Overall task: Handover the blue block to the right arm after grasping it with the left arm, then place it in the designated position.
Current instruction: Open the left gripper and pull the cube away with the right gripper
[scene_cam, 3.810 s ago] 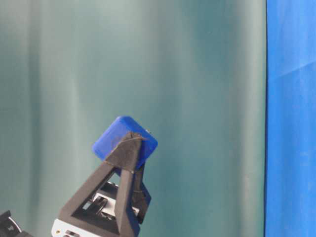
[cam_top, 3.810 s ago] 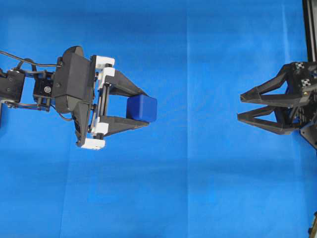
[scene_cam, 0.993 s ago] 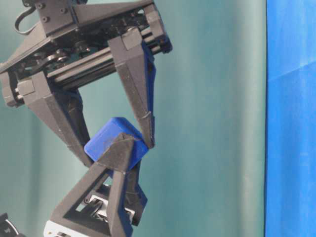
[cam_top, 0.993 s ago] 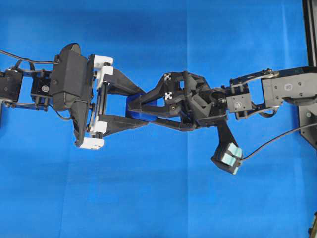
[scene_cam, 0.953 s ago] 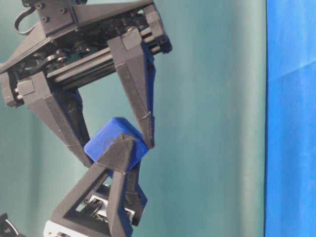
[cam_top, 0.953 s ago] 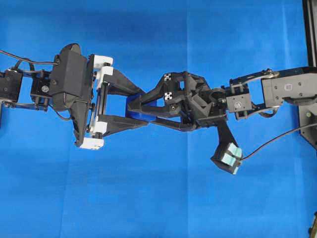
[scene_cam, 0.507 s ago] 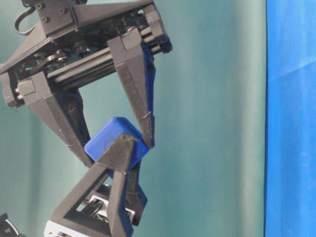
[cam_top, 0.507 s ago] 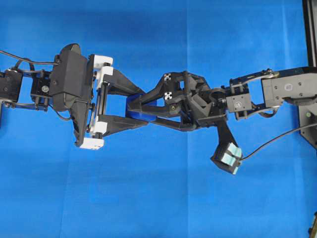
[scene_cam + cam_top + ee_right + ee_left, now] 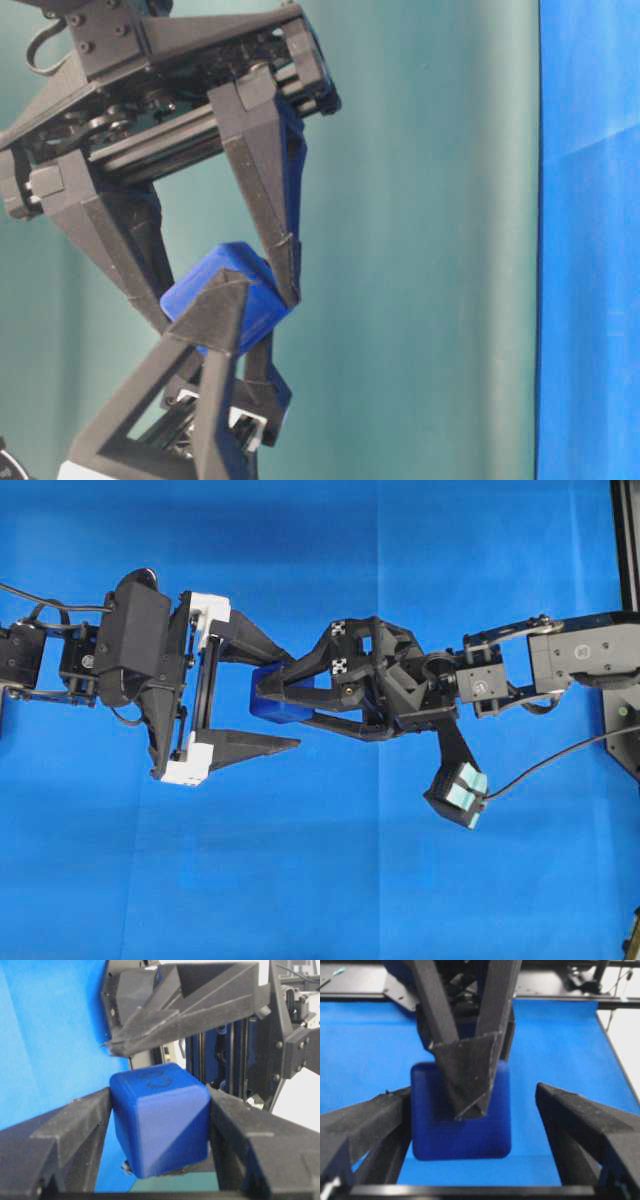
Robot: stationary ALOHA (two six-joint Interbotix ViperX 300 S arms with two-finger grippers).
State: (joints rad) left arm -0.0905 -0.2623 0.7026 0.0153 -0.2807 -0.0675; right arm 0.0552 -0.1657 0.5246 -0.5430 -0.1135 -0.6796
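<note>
— Mid-air over the blue cloth [image 9: 320, 880]: what has hold of the blue block [image 9: 270, 692]?

— The right arm's gripper [image 9: 275, 695], reaching in from the right edge of the cloth. Its two black fingers are pinched on opposite faces of the block; the right wrist view shows a finger [image 9: 65, 1130] pressed flat to each side of the cube [image 9: 160, 1120].

— And the left arm's gripper [image 9: 285, 695]?

— Spread wide. Seen from overhead, its upper finger [image 9: 250, 642] ends at the block's top edge and its lower finger [image 9: 250, 747] stands clear below it, with blue cloth showing in the gap. From the left wrist camera, the right-hand finger [image 9: 585, 1130] sits apart from the block [image 9: 465, 1125]; whether the left-hand one is touching I cannot tell.

— Where exactly is the block?

— Held off the cloth, left of the cloth's middle and nearer its far edge than its near one, between the two grippers' tips. The table-level camera has it [image 9: 225, 295] clamped between the right gripper's fingers coming down from above, one left-arm finger [image 9: 205, 370] crossing in front of it from below.

— Anything on the block itself?

— Faint ring marks on its top face in the right wrist view. Two black-and-white tags [image 9: 339, 646] sit on the right gripper's frame.
</note>
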